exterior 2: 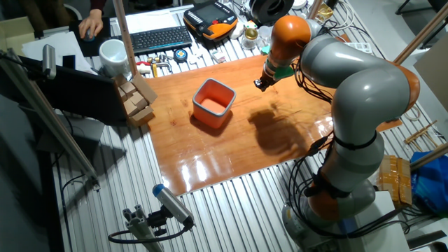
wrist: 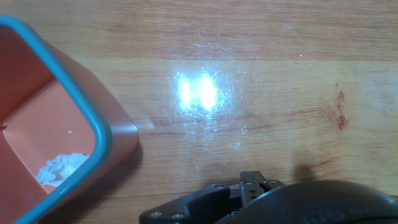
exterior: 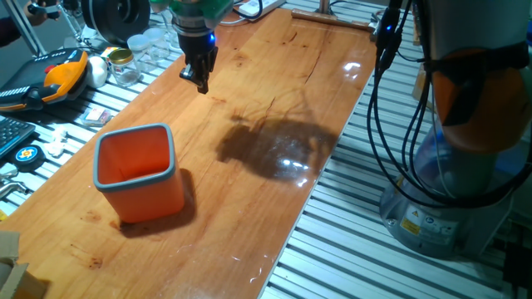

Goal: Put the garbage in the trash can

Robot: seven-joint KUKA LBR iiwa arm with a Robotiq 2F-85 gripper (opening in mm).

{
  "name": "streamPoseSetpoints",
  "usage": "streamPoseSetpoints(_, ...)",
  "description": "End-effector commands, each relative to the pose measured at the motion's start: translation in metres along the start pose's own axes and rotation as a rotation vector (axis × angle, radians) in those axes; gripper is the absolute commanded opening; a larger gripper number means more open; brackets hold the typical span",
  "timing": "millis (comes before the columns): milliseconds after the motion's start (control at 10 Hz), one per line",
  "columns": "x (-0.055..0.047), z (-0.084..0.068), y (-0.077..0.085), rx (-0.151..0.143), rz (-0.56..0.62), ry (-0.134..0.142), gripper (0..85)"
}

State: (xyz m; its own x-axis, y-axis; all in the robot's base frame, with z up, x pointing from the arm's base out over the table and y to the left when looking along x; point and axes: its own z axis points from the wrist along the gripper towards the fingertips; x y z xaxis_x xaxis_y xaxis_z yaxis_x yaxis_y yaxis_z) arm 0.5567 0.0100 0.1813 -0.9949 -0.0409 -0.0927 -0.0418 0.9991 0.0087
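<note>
The crumpled white paper wad (wrist: 59, 169) lay inside the orange rounded-square plastic bin with a grey rim (exterior: 137, 171), well left of the black two-finger gripper (exterior: 199, 79), which hung above the wooden table (exterior: 274, 100), holding nothing; its fingers were fully shut.

1. The counter (exterior: 274, 100) is wood with a glossy varnish that throws bright glare.
2. The bin (exterior: 140, 173) looks like smooth orange plastic with a grey rim.
3. The paper wad (wrist: 59, 169) inside is crumpled, rough and matt white.

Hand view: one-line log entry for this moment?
garbage: inside trash can | pincer: holding nothing visible, above bare table, beside the can | task: deposit appears done
</note>
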Motion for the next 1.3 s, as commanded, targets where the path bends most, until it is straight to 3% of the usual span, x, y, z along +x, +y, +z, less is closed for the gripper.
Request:
streamPoseSetpoints(0,0.0,0.0001,0.0001,0.0,0.0,0.0,0.0)
streamPoseSetpoints(1200,-0.0016,0.0032,0.0008,-0.004,0.0,-0.003,0.0)
